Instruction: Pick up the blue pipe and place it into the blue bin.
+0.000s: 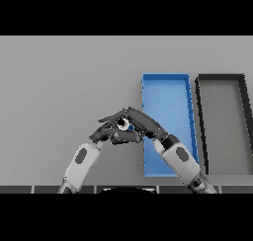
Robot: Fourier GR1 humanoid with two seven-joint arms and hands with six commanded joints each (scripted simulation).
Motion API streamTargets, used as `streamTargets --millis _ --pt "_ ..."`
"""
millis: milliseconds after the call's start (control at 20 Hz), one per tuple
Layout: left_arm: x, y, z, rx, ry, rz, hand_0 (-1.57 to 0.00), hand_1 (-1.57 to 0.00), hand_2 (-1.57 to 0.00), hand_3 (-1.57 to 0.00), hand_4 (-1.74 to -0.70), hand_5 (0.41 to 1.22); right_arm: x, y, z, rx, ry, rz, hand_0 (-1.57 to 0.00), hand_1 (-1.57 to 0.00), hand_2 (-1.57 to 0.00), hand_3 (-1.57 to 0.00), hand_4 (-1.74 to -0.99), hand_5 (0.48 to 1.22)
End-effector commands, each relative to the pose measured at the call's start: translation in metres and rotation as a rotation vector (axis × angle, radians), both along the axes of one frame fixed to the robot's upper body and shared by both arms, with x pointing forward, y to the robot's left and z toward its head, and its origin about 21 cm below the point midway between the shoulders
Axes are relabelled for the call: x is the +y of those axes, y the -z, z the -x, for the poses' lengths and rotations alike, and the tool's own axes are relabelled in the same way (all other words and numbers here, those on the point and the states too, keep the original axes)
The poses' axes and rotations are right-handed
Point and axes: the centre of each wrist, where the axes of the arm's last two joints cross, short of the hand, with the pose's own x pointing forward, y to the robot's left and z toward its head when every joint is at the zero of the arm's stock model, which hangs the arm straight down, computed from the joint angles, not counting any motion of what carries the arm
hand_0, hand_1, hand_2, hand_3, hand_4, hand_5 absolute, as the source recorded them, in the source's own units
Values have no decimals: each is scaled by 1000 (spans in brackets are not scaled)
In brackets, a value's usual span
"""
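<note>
Head view, single frame. The right hand [141, 122] reaches in from the lower right, its arm crossing over the near right part of the shallow blue rectangular bin [170, 94]. Its fingers and thumb are curled around the small blue pipe [129, 127], of which only a sliver of blue and a pale end show between the dark fingers. The pipe sits just left of the bin's left wall, over the flat grey worktop [59, 87]; whether it is lifted clear or resting on the surface cannot be told from this angle.

The left hand [103, 133] comes in from the lower left and lies right against the right hand, fingers bent; it appears to touch the right hand's fingers, and I cannot tell whether it also bears on the pipe.

A second bin, dark grey and rectangular [222, 121], stands just right of the blue one.

Judgement: grasp looks made, transfer to the bin not yet done.

Risks from here:
- Little of the pipe is visible, so the grip may be shallow; a quick sideways move could let it slip out.
- The left hand crowds the grasp and could knock the pipe loose as the hands separate.
- A low carry could catch the pipe on the bin's left wall.
- Overshoot to the right would land it in the dark bin.
</note>
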Motion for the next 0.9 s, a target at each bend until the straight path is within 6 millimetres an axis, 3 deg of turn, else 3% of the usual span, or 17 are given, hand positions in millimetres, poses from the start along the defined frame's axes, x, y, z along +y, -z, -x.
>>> streamTargets --millis 0,150,350,500,650,850 --pt "2 1 2 2 8 -9 -598 -549 -529 -477 -1206 1221 2 -1 0 10 3 5 -1565 -1565 -1565 -1559 -1738 1211" --pt "3 3 0 20 -19 -53 -306 -281 -270 -244 -1047 938 0 -3 1 4 20 1 -1568 -1568 -1568 -1565 -1739 1216" --pt "5 6 1 85 -44 -64 -125 -114 -110 -99 -970 647 5 0 2 -10 23 6 -1570 -1570 -1570 -1569 -1740 1219" --pt "4 7 0 86 -60 -80 -63 -58 -56 -50 -955 538 4 -2 3 7 8 -33 -1570 -1570 -1570 -1570 -1741 1220" --pt "4 9 4 76 -64 -84 -32 -29 -28 -25 -928 484 1 -5 0 53 -11 -107 -1571 -1571 -1571 -1570 -1741 1220" --pt "7 11 5 95 -73 -102 -12 -11 -11 -10 -909 464 -4 -44 -5 79 -2 -200 -1571 -1571 -1571 -1571 -1741 1221"
